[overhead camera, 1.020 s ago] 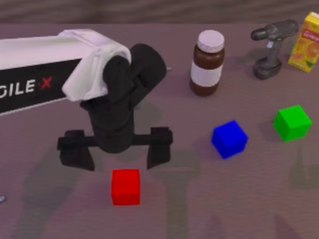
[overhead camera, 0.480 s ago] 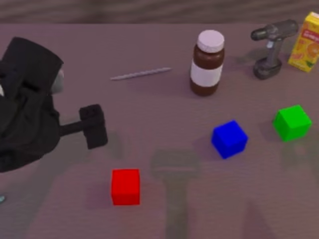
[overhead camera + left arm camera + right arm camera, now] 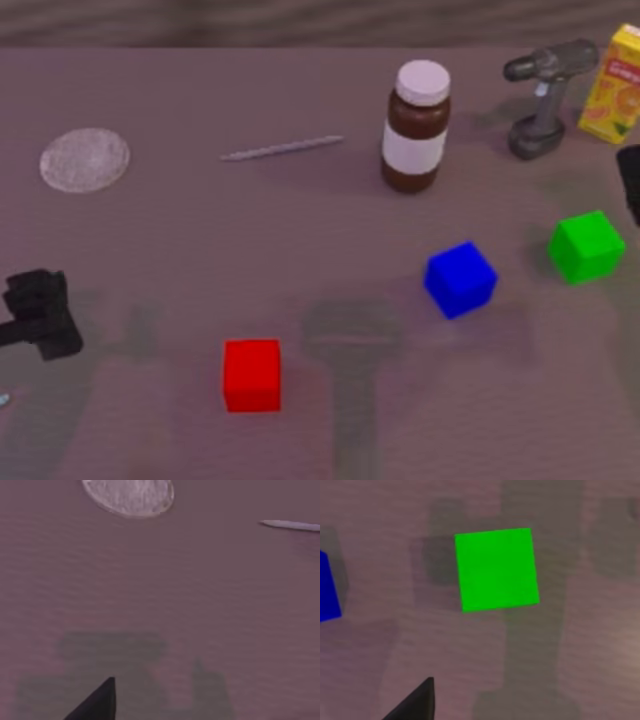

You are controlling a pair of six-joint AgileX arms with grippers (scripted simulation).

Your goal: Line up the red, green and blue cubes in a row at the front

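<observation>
Far left, our left gripper [image 3: 40, 315] is cut off by the frame's left edge: only a dark block shows, so we cannot tell how its fingers stand, and it carries nothing we can see. Its wrist view gives just one black fingertip [image 3: 97, 702] over bare table, with a pale disc [image 3: 85, 159] and a thin rod [image 3: 282, 149] beyond.

The red cube [image 3: 252, 374] sits on the table at the front, left of centre, well apart from that gripper. The blue cube [image 3: 460, 279] lies right of centre, in front of the jar [image 3: 416, 126].

The green cube [image 3: 586, 246] rests near the right edge. Just behind it, our right gripper [image 3: 630, 180] is a dark sliver at the frame edge, its opening impossible to judge. Its wrist view looks down on green, clear of its fingertip [image 3: 415, 702]. Drill [image 3: 542, 96] and carton [image 3: 614, 85] stand at the back right.
</observation>
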